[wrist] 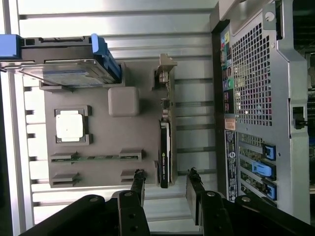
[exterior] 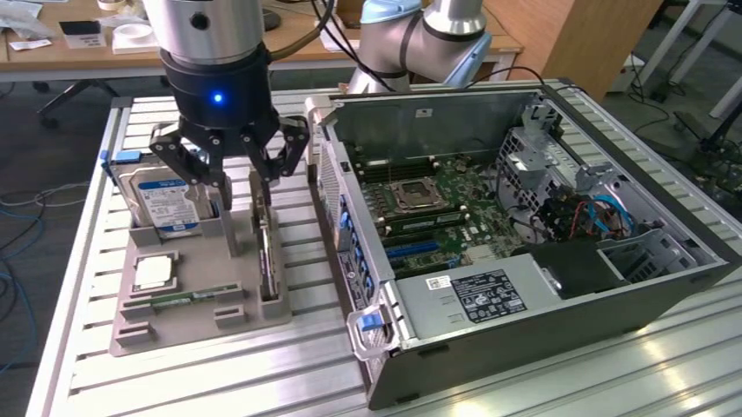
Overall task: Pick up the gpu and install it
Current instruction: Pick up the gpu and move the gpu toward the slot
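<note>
The gpu (wrist: 165, 142) stands on its long edge in a slot of the grey holder tray (wrist: 106, 135), its silver bracket at the far end. In the exterior view the gpu (exterior: 268, 261) is a thin dark card on the tray's side nearest the computer. My gripper (exterior: 240, 184) hangs above the tray with its black fingers spread. In the wrist view the gripper (wrist: 166, 179) is open, one fingertip on each side of the card's near end and apart from it. Nothing is held.
The tray (exterior: 197, 326) also carries a hard drive (exterior: 162, 200) with a blue-white label, a processor (exterior: 155, 272) and a memory stick (exterior: 186, 298). The open computer case (exterior: 522, 287) lies at the exterior view's right, motherboard (exterior: 435, 208) exposed. Both rest on a slatted metal table (exterior: 290, 373).
</note>
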{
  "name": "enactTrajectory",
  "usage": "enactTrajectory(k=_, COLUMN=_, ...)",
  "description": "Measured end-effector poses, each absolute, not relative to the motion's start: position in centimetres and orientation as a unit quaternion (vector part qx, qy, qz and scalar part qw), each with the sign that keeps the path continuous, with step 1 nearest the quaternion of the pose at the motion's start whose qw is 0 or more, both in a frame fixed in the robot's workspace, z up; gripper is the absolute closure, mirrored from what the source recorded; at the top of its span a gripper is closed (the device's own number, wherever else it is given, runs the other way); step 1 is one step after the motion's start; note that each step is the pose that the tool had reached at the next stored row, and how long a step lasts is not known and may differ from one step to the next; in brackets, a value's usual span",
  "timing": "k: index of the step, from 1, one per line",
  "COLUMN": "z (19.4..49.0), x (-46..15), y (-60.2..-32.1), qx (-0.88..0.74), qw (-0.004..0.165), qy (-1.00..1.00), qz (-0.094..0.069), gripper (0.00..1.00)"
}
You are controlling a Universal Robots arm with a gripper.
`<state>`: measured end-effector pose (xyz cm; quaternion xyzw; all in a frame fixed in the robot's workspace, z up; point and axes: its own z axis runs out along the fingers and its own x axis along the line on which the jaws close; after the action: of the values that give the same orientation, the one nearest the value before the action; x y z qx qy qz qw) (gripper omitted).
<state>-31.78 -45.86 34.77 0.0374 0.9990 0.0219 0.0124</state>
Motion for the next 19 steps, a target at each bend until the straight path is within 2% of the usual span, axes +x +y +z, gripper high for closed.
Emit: enactTrajectory(k=19, z=34.14, x=-31.78, y=-45.86, qx=0.037, qw=0.013, qy=0.999, qz=0.022, gripper=0.53)
